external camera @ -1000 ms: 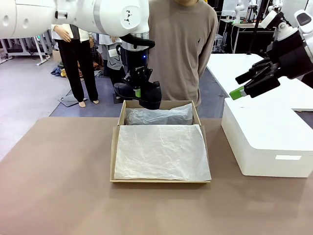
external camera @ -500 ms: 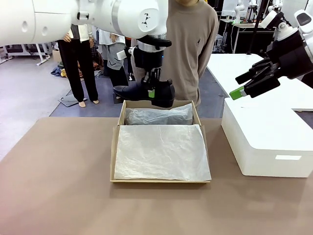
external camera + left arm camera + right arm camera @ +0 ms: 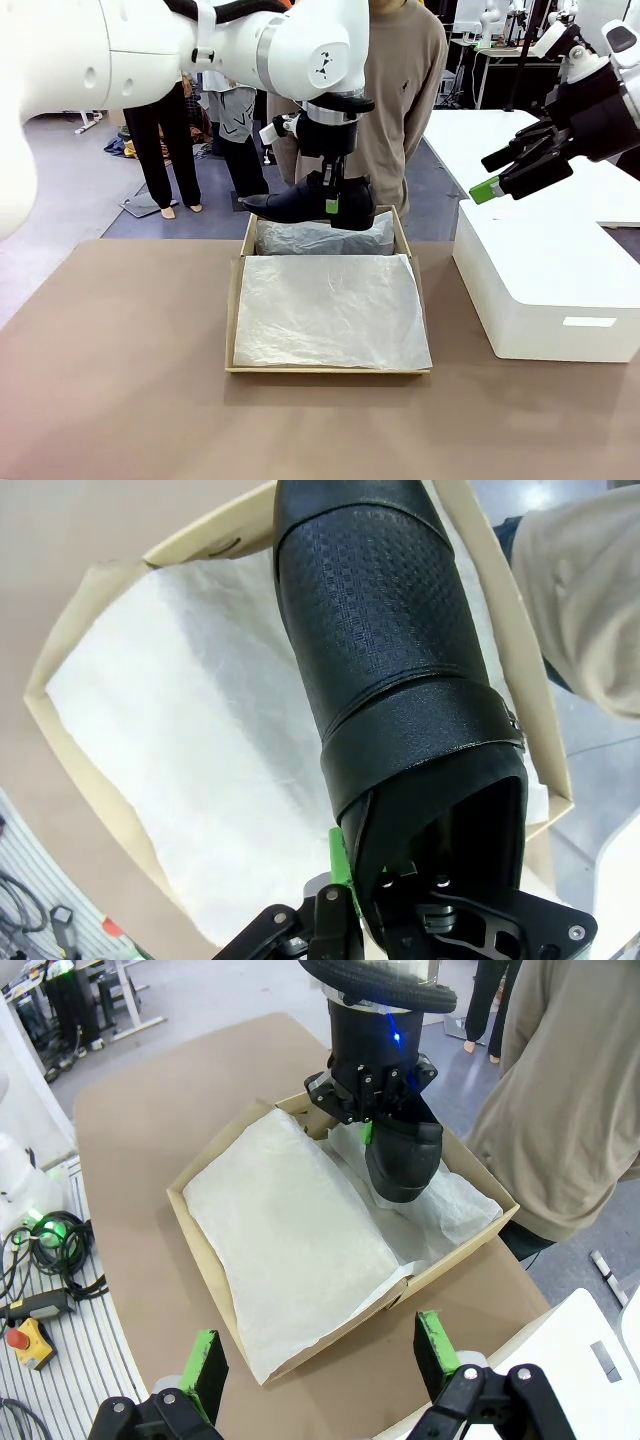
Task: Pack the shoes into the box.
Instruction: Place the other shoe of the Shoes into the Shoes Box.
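Observation:
My left gripper (image 3: 334,200) is shut on the heel end of one glossy black shoe (image 3: 300,207). It holds the shoe level, toe to picture left, just above the far end of the tan box (image 3: 236,310). In the left wrist view the shoe (image 3: 390,650) hangs over the white tissue (image 3: 190,740) lining the box (image 3: 55,655). Crumpled tissue (image 3: 320,238) lies along the box's far end. My right gripper (image 3: 502,176) hovers open at the right. The right wrist view shows it (image 3: 320,1352) high above the box (image 3: 200,1222) and shoe (image 3: 405,1155).
A large smooth white box (image 3: 545,285) stands right of the tan box, under my right gripper. A person in a tan sweater (image 3: 400,100) stands just behind the table's far edge. Bare brown tabletop (image 3: 110,360) stretches to the left and front.
My left gripper has carried the shoe rightward and slightly lower, over the box's far end, and the shoe now lies more level. The right arm has not moved.

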You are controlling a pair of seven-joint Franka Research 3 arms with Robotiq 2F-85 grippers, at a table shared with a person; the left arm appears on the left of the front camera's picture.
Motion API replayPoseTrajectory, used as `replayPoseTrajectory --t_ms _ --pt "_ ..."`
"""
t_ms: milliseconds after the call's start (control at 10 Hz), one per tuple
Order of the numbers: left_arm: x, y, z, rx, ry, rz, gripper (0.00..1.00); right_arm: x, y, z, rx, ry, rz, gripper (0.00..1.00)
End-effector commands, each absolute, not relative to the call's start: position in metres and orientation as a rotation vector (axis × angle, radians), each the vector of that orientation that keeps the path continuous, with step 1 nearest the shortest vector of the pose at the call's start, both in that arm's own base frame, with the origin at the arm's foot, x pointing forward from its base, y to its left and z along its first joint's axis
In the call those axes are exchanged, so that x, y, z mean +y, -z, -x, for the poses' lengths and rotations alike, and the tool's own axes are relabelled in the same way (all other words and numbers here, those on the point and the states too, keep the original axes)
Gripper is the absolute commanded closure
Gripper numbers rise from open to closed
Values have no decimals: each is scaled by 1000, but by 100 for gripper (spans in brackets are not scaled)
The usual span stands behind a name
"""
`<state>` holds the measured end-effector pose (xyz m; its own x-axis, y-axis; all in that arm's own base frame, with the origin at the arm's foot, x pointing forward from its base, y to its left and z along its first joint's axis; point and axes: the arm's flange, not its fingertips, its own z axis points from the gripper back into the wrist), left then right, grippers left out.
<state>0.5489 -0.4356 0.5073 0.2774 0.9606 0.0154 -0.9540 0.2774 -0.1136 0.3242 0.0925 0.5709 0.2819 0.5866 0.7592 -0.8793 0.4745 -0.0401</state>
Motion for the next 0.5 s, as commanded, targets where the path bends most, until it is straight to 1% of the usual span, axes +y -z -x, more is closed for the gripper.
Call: replayPoseTrajectory --t_ms 0,300,400 --pt "-430 -517 -548 -92 -1289 93 100 92 -571 -326 -813 -1033 -449 0" --pt "-430 -517 -548 -92 -1289 93 100 92 -571 -326 -813 -1033 -449 0" --pt "-434 -508 -550 -87 -1287 89 100 92 -571 -326 -813 -1033 -449 0"
